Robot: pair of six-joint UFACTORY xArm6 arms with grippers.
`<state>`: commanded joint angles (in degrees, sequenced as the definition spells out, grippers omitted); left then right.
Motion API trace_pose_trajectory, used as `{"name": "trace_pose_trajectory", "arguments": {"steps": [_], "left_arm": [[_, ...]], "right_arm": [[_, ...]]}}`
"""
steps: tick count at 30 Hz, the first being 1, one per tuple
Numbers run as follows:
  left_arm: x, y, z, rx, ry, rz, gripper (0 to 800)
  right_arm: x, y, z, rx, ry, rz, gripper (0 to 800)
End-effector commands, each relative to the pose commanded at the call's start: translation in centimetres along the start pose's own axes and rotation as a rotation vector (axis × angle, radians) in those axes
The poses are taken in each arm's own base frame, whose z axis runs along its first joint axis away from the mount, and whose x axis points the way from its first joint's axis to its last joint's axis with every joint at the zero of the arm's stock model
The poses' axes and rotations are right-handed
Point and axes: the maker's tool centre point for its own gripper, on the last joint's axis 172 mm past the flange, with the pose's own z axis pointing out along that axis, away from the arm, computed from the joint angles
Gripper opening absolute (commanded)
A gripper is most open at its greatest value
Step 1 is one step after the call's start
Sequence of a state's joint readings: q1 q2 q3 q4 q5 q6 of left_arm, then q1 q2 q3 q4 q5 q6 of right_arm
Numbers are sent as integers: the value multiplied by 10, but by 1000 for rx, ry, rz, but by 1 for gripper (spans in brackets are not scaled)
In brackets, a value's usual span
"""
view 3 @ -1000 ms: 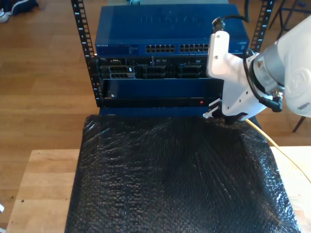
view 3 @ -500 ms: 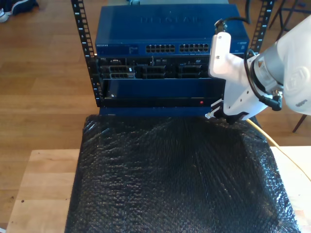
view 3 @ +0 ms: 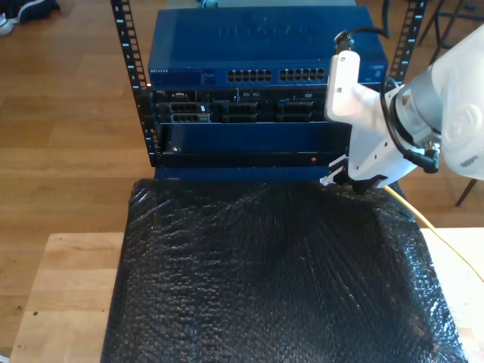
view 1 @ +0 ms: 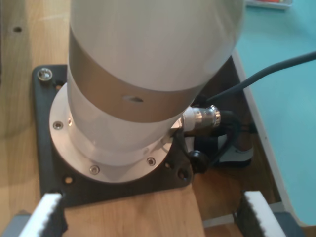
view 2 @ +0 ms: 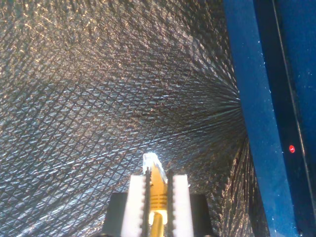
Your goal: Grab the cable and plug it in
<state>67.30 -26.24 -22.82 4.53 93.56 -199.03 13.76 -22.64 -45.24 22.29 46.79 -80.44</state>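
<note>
My second gripper [view 2: 158, 195] is clamping its white pads on the pale-yellow cable [view 2: 157, 183], whose clear plug [view 2: 151, 161] is poking out just past them. It is hanging over the black bubble wrap [view 3: 272, 280] covering the counter [view 3: 64, 295], at the exterior view's right, near the blue rack unit [view 3: 249, 144] with its red light [view 3: 314, 159]. My first gripper [view 1: 148, 215] is resting with jaws apart, facing an arm's base plate [view 1: 49, 163].
</note>
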Motion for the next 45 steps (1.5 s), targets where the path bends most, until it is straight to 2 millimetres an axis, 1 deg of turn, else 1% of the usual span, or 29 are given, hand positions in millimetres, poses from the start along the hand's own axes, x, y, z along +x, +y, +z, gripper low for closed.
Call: {"name": "trace_pose_trajectory", "arguments": {"steps": [2, 5, 12, 15, 16, 19, 20, 23, 25, 27, 32, 36, 38, 42, 45], "left_arm": [[0, 3, 9, -14, 3, 9, 800], [-8, 10, 19, -43, -18, 11, 800], [-19, 9, 18, -36, -70, 88, 800], [-29, 6, 17, -13, -118, 121, 800], [-32, 7, 21, -6, -129, 133, 800], [-43, 3, 40, 19, -157, 201, 800], [-48, 2, 43, 32, -171, 210, 800], [-60, 4, 42, 69, -206, 184, 800], [-62, 4, 44, 83, -212, 172, 800], [-64, 2, 48, 89, -220, 170, 800], [-69, 0, 50, 91, -238, 199, 800], [-74, -6, 66, 93, -252, 208, 800], [-79, -8, 65, 100, -273, 207, 800], [-78, -8, 66, 123, -264, 186, 800], [-77, -10, 66, 130, -262, 185, 800]], "right_arm": [[0, 0, 0, 0, -1, -1, 0], [-1, -1, 1, 2, -2, -2, 0], [-12, 4, -1, -5, -9, 22, 0], [-13, 4, -1, -6, -10, 25, 0], [-14, 5, -1, -8, -11, 28, 0], [-16, 7, -1, -12, -12, 31, 0], [-16, 6, 1, -8, -12, 33, 0], [-20, 10, 3, -7, -16, 43, 0], [-18, 11, 1, -11, -15, 42, 0], [-22, 14, 0, -19, -16, 47, 0], [-26, 18, -1, -34, -18, 55, 0], [-29, 17, 1, -31, -21, 59, 0], [-29, 20, -1, -47, -19, 59, 0], [-33, 30, 1, -100, -17, 64, 0], [-32, 39, 0, -143, -13, 59, 0]]}}
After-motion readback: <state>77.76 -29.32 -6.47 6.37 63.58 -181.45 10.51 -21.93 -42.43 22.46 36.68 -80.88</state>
